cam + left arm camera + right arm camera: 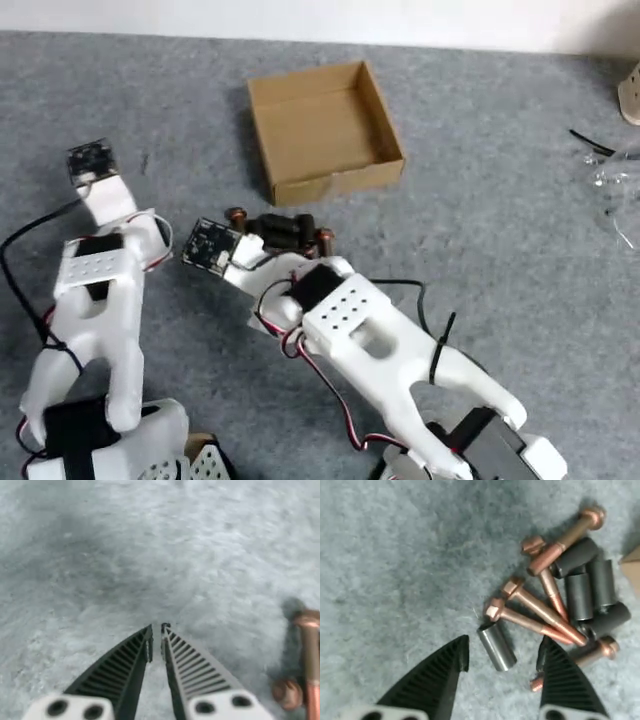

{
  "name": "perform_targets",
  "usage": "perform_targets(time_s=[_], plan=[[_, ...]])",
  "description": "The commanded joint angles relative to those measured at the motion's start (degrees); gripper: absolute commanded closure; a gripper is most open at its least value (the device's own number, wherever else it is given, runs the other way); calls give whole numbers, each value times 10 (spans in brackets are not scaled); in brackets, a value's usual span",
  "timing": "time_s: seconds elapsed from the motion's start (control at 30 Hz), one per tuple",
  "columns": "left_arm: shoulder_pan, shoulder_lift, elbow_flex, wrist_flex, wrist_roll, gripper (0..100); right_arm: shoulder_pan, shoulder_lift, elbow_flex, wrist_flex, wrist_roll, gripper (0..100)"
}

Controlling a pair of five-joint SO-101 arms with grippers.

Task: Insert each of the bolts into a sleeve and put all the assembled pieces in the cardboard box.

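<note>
On the grey counter [500, 250], toward the far side, the cardboard box [322, 130] is parked. The right gripper [503, 645] is held with fingers spread wide, gripping nothing. The left gripper [156, 630] is pinched closed on nothing, off beside the heap. Bolts [540, 612] and dark sleeves [585, 592] are heaped just in front of the box, and one loose sleeve [496, 646] is framed between the right fingers.

Grey felt-like tabletop [520, 260], pale wall strip [400, 15] along its far edge.
</note>
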Motion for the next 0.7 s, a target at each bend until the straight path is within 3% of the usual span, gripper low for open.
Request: perform_targets(time_s=[0.0, 0.67], plan=[[-15, -7, -7, -11, 17, 950, -7, -2, 19, -42, 8, 786], [-24, -6, -7, -11, 14, 950, 22, 113, 34, -91, 31, 786]])
